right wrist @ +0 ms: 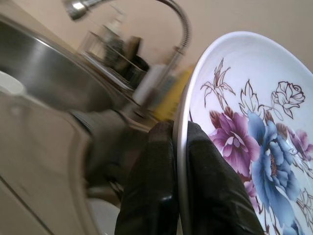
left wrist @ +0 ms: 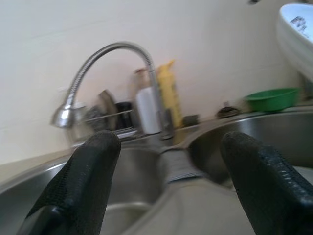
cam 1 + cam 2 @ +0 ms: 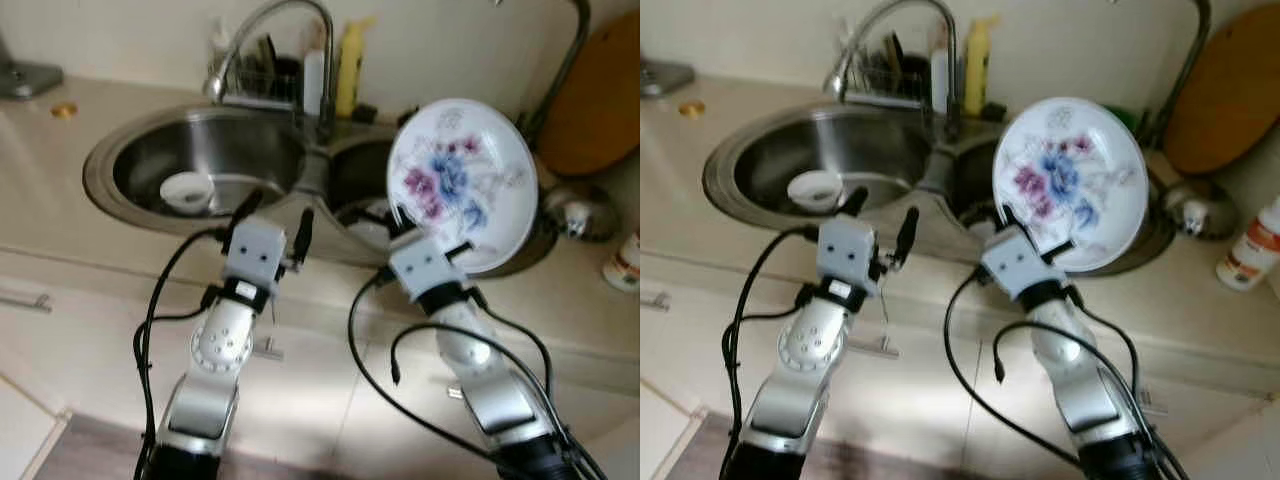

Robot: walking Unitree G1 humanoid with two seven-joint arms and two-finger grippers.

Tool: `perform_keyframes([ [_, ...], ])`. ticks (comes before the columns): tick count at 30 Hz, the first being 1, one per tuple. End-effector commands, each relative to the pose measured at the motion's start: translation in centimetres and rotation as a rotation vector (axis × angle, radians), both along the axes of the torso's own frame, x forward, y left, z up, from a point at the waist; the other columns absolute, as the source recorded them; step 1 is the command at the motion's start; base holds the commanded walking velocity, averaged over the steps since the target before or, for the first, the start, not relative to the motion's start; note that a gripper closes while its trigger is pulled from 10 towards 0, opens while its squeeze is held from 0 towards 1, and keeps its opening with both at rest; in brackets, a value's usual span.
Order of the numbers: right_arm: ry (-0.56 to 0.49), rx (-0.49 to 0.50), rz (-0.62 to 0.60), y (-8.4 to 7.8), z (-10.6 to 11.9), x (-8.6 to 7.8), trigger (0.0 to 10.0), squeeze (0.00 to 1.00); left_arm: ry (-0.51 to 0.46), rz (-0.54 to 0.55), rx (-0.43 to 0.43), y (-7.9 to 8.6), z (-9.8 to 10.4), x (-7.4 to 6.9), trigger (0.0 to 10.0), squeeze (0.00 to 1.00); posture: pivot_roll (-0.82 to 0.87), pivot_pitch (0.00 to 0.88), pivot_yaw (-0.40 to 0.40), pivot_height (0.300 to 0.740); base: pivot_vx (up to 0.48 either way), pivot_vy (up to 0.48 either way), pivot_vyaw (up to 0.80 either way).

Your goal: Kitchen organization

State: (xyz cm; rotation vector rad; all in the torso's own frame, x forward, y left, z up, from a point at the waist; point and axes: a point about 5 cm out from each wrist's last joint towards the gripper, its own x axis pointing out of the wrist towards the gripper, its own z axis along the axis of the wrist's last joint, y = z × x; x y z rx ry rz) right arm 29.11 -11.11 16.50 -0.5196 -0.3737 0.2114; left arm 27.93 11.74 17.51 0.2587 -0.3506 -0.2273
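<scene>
My right gripper (image 3: pixel 428 238) is shut on the rim of a white plate (image 3: pixel 462 183) painted with purple and blue flowers, held upright and tilted above the right sink basin (image 3: pixel 352 175). In the right wrist view the two black fingers (image 1: pixel 161 191) pinch the plate's (image 1: pixel 254 127) edge. To the left, my left gripper (image 3: pixel 274 222) stands open over the sink's front rim with nothing between its fingers (image 2: pixel 83 186). A small white bowl (image 3: pixel 186 190) lies in the left basin (image 3: pixel 205 160).
A curved tap (image 3: pixel 265 40) rises behind the sink, with a dish rack (image 3: pixel 262 85), a white bottle and a yellow bottle (image 3: pixel 349 65). A wooden board (image 3: pixel 600 95) leans at the back right beside a round steel object (image 3: pixel 578 212). Cabinet fronts with handles (image 3: pixel 25 300) lie below the counter.
</scene>
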Motion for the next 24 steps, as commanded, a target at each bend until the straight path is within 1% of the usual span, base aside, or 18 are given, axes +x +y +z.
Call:
perform_keyframes([
  [1, -0.047, 0.006, 0.035, 0.7, 1.1, -0.2, 0.0, 0.0, -0.003, 0.004, 0.004, 0.0, 0.2, 0.0, 10.0, 0.0, 0.09, 0.0, -0.066, 0.74, 0.296, 0.0, 0.0],
  [5, -0.044, 0.008, 0.036, 0.7, 1.1, -0.2, 0.0, 0.0, -0.002, 0.004, 0.004, 0.0, 0.2, 0.0, 10.0, 0.0, 0.09, 0.0, -0.067, 0.74, 0.294, 0.0, 0.0],
  [8, -0.038, 0.011, 0.042, 0.6, 1.1, -0.1, 0.0, 0.0, 0.006, 0.009, 0.006, 0.0, 0.1, 0.1, 10.0, 0.0, 0.09, 0.0, -0.067, 0.74, 0.0, 0.0, 0.0],
  [11, 0.0, 0.025, 0.075, 0.6, 1.3, 0.1, 0.0, 0.0, 0.004, 0.007, 0.008, -0.1, 0.0, 0.1, 10.0, 0.0, 0.09, 0.0, -0.067, 0.74, 0.0, 0.0, 0.0],
  [12, 0.026, -0.007, 0.102, 0.8, 1.3, 0.5, 0.0, 0.0, 0.004, 0.006, 0.007, -0.1, 0.0, 0.1, 10.0, 0.0, 0.09, 0.0, -0.064, 0.74, 0.0, 0.0, 0.0],
  [17, 0.152, -0.027, 0.167, 1.0, 1.1, 2.1, 0.0, 0.0, 0.005, 0.004, 0.008, -0.2, 0.0, 0.2, 10.0, 0.0, 0.09, 0.0, -0.063, 0.74, 0.0, 0.0, 0.0],
  [18, 0.222, -0.058, 0.196, 1.1, 0.8, 2.9, 0.0, 0.0, 0.004, 0.004, 0.008, -0.2, 0.0, 0.2, 10.0, 0.0, 0.09, 0.0, -0.062, 0.74, 0.0, 0.0, 0.0],
  [19, 0.258, -0.079, 0.203, 1.1, 0.5, 3.3, 0.0, 0.0, 0.003, 0.004, 0.008, -0.2, 0.1, 0.2, 10.0, 0.0, 0.09, 0.0, -0.062, 0.74, 0.0, 0.0, 0.0],
  [21, 0.299, -0.088, 0.189, 0.9, 0.2, 4.1, 0.0, 0.0, 0.002, 0.004, 0.01, -0.2, 0.1, 0.2, 10.0, 0.0, 0.09, 0.0, -0.065, 0.74, 0.0, 0.0, 0.0],
  [22, 0.37, -0.062, 0.187, 0.8, -0.2, 4.8, 0.0, 0.0, 0.0, 0.005, 0.011, -0.2, 0.1, 0.3, 10.0, 0.0, 0.1, 0.0, -0.067, 0.74, 0.0, 0.0, 0.0],
  [24, 0.418, -0.057, 0.163, 0.5, -0.4, 5.6, 0.0, 0.0, -0.002, 0.007, 0.012, -0.2, 0.2, 0.3, 10.0, 0.0, 0.1, 0.0, -0.067, 0.74, 0.0, 0.0, 0.0],
])
